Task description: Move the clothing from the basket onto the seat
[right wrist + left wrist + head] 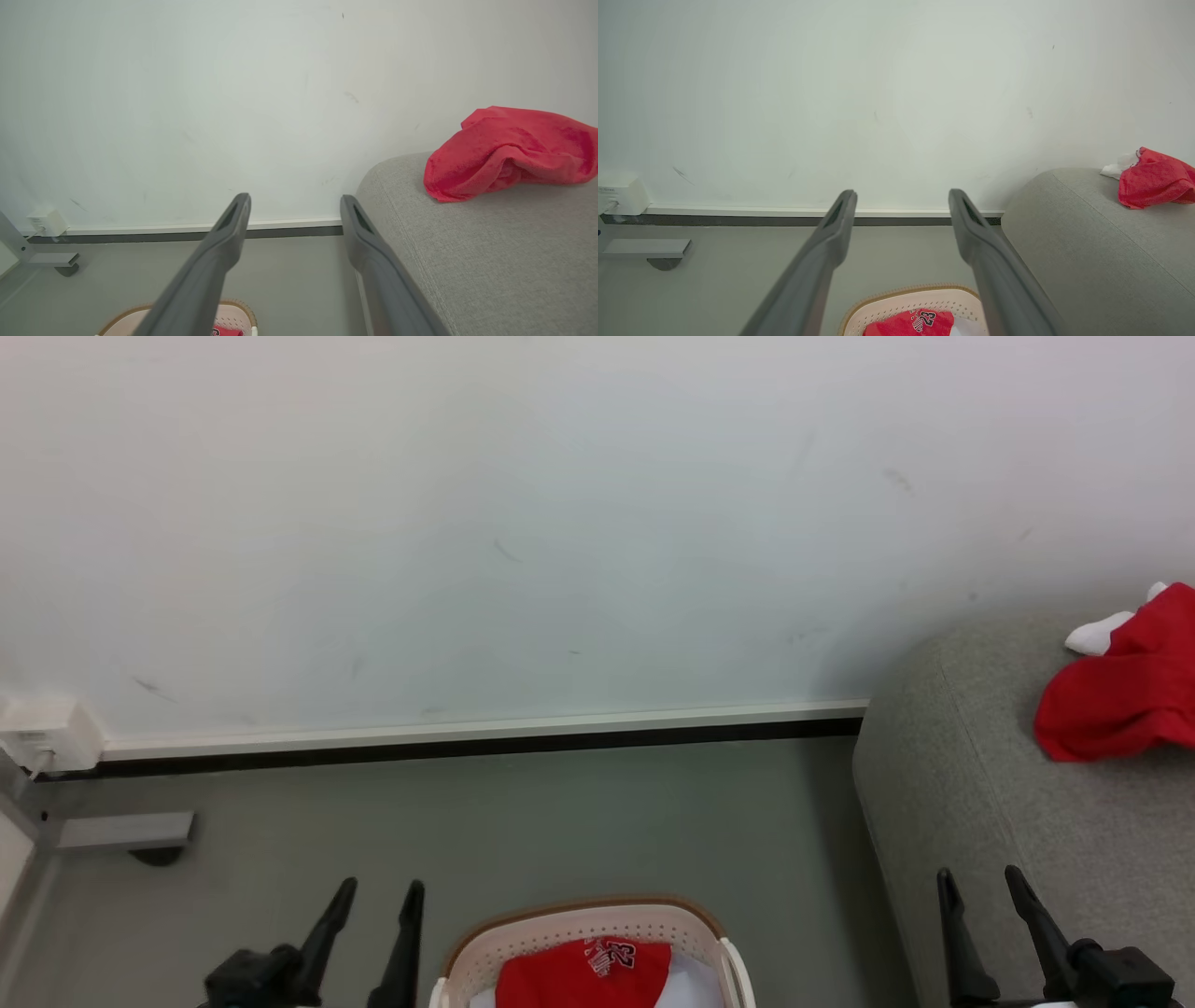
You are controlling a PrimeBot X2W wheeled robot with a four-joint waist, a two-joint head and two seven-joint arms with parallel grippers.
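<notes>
Left tool (383, 887) and right tool (978, 875) both empty, fingers spread; bright-red lettered garment (583, 975) sits in oval cream perforated plastic basket (579, 917) low between them, nearer the left; light-grey woven-fabric couch seat (980, 821) to the right, carrying a crumpled red cloth (1120, 691).

- You have the oval cream perforated plastic basket (579, 919) on the floor (560, 821), low centre, between left gripper (383, 885) and right gripper (977, 873).
- Red lettered garment (569, 980) lies inside it.
- Large grey woven-fabric couch seat (971, 821) stands right of the basket, against the wall (560, 523).
- Crumpled red garment (1116, 695) lies on the seat, with the small white cloth (1097, 635) touching its wall side.
</notes>
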